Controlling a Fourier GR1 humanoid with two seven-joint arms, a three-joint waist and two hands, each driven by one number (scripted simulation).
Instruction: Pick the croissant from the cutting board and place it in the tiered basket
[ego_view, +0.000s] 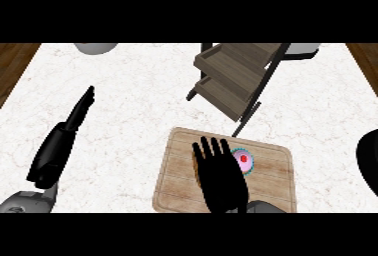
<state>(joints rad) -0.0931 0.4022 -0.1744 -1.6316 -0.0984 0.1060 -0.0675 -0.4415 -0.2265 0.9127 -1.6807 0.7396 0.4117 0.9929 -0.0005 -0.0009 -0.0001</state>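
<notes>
Black fingers are fanning out straight over the cutting board (260, 190) as I'm bringing the right robot hand (219, 176) in above it, spread and pinching nothing. It's covering most of the croissant (196, 167); I'm only catching a brown sliver peeking out at its left edge, so the pastry is sitting on the board directly beneath. I'm reckoning that open spread is for closing around it from above. A pink-topped cupcake (243, 161) is sitting just beside the fingers, so I'm minding that. My left robot hand (68, 131) is resting over the marble bench (125, 110), fingers straight, close together. Beyond the board, the tiered basket (235, 75) is waiting.
</notes>
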